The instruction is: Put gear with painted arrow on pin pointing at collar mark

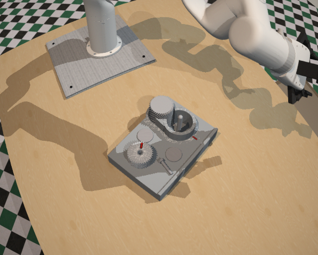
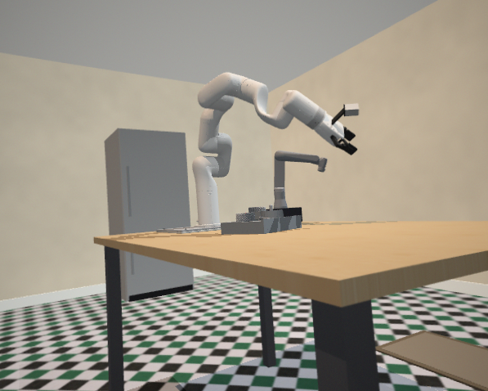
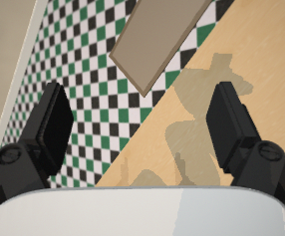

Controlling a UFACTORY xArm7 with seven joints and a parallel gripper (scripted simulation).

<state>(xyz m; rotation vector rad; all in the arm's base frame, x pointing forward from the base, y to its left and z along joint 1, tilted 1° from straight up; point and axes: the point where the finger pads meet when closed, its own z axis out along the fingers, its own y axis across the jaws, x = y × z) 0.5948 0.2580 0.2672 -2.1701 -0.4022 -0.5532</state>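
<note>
On the left part of the gray case [image 1: 151,181] I see the gear [image 1: 141,157] lying flat, its red arrow [image 1: 141,145] pointing up. To its right the pin [image 1: 179,120] stands inside the collar [image 1: 180,133], the red mark [image 1: 195,138] beside it. Far right, above the desk [image 1: 235,197] edge, my hand [image 1: 304,82] is fully open and holds nothing.

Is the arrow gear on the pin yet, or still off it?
Off. The arrow gear lies flat on the timing case, away from the bare pin inside the collar. The gripper is open and empty.
</note>
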